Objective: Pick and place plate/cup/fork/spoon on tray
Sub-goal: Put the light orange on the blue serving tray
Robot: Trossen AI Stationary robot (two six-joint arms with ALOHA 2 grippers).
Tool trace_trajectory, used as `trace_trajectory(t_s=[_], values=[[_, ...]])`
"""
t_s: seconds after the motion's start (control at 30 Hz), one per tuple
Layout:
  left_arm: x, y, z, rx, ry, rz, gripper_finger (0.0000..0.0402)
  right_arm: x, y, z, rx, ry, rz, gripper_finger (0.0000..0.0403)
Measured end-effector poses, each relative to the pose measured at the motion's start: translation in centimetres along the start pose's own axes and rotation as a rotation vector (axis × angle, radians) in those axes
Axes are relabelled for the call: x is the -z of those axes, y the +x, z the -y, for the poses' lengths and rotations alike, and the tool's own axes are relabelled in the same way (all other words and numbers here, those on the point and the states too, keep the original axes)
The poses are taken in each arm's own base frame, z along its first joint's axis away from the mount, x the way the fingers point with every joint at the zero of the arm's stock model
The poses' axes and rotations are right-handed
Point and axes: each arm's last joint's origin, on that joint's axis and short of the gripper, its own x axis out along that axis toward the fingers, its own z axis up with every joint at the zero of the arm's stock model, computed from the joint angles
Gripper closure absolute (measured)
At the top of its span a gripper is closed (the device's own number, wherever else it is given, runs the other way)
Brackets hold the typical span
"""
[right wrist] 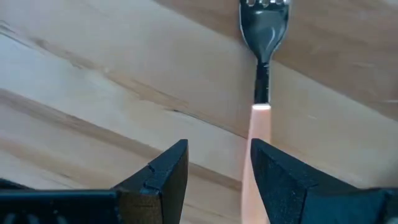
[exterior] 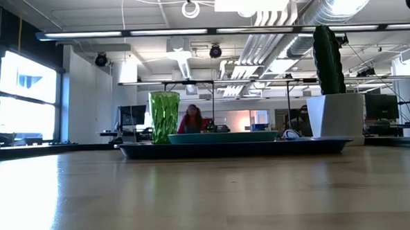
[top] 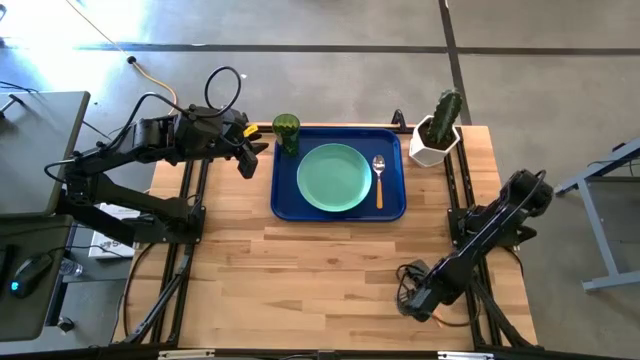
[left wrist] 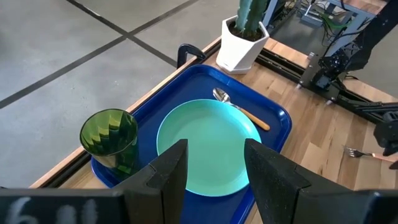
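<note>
The dark-blue tray (top: 338, 208) lies at the table's far middle. The mint-green plate (top: 334, 178) sits on it, with the spoon (top: 379, 178) lying on the tray to the plate's right. The green cup (top: 286, 130) stands at the tray's far left corner. The fork (right wrist: 264, 43) lies flat on the table near the near right corner, and also shows in the left wrist view (left wrist: 364, 153). My right gripper (right wrist: 217, 165) is open low over the fork's orange handle (right wrist: 256, 143). My left gripper (left wrist: 214, 165) is open and empty, left of the tray. My right gripper stands over the fork's handle (right wrist: 255, 127), which runs along the inner edge of one finger (right wrist: 280, 171). The fingers lie along the fork. I cannot tell whether that finger touches the handle. The fork lies flat on the table.
A white pot with a green cactus (top: 438, 130) stands at the far right corner, just right of the tray. A black clamp (left wrist: 188, 55) sits at the table's far edge behind the tray. Bare wood (top: 320, 280) fills the table's near half.
</note>
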Motion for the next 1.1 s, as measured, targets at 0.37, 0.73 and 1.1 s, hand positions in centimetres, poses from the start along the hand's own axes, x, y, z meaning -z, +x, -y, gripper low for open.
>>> trace_trajectory(t_s=[0.37,0.73,1.1], values=[[0.0,0.0,0.0,-0.001,0.0,0.0,0.0255,-0.1,0.1,0.2,0.152,-0.043,0.062,0.0238],[0.0,0.0,0.0,-0.002,0.001,0.001,0.0255,-0.7,1.8,1.2,0.124,-0.052,0.047,0.0238],[0.0,0.0,0.0,-0.003,0.002,0.001,0.0255,-0.9,2.5,1.6,0.103,-0.078,0.009,0.0303]])
